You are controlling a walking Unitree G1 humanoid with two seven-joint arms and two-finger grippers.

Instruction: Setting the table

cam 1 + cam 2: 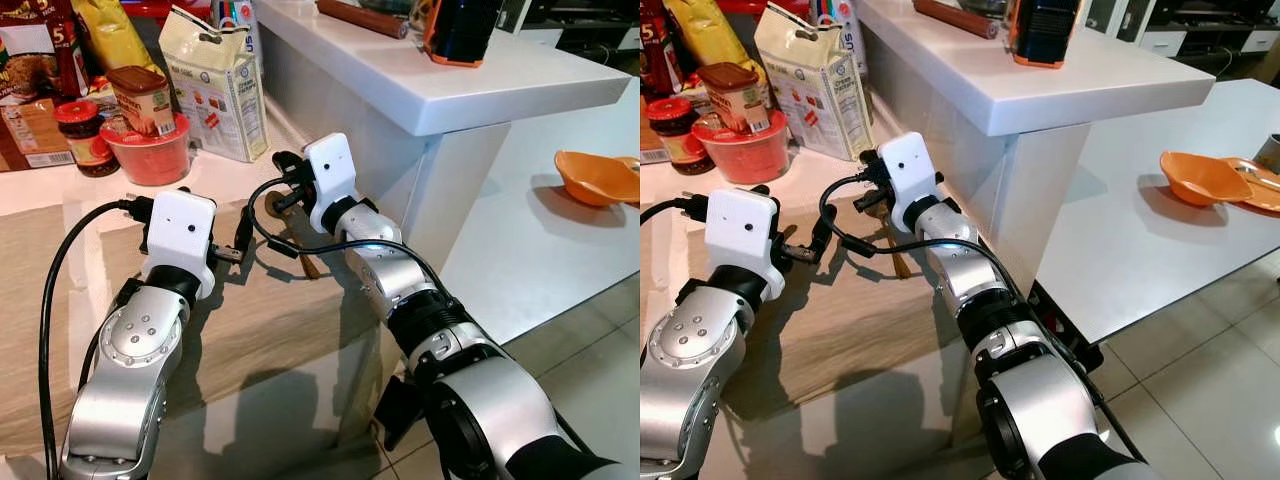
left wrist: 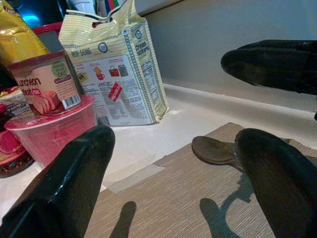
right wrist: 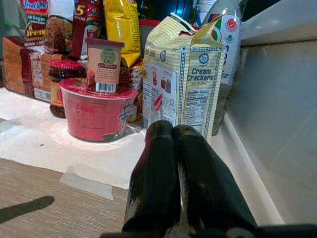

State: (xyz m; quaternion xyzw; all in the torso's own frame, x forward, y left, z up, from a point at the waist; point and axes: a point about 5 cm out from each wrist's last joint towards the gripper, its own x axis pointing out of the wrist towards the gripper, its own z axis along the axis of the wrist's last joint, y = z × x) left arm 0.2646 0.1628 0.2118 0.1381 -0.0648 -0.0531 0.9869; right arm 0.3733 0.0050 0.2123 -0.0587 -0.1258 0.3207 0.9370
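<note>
A brown wooden spoon (image 1: 290, 232) lies on a beige woven placemat (image 1: 270, 330), its bowl (image 2: 213, 150) pointing toward the groceries. My left gripper (image 2: 178, 144) is open and hovers low over the mat, with the spoon's bowl just ahead between its fingers (image 2: 74, 183). Over the spoon's bowl, at the mat's far edge, my right gripper (image 3: 172, 131) is shut; nothing shows between its pressed fingertips. From the head it appears as black fingers (image 1: 287, 172) beyond the white wrist box. The spoon's handle is partly hidden by a left finger in the left wrist view.
A cream crackers bag (image 1: 215, 85), a red bowl (image 1: 150, 155) bearing a luncheon meat can, and a jar (image 1: 85, 135) crowd the space beyond the mat. A raised white counter (image 1: 450, 85) walls the right side. An orange bowl (image 1: 595, 175) sits on a lower white table.
</note>
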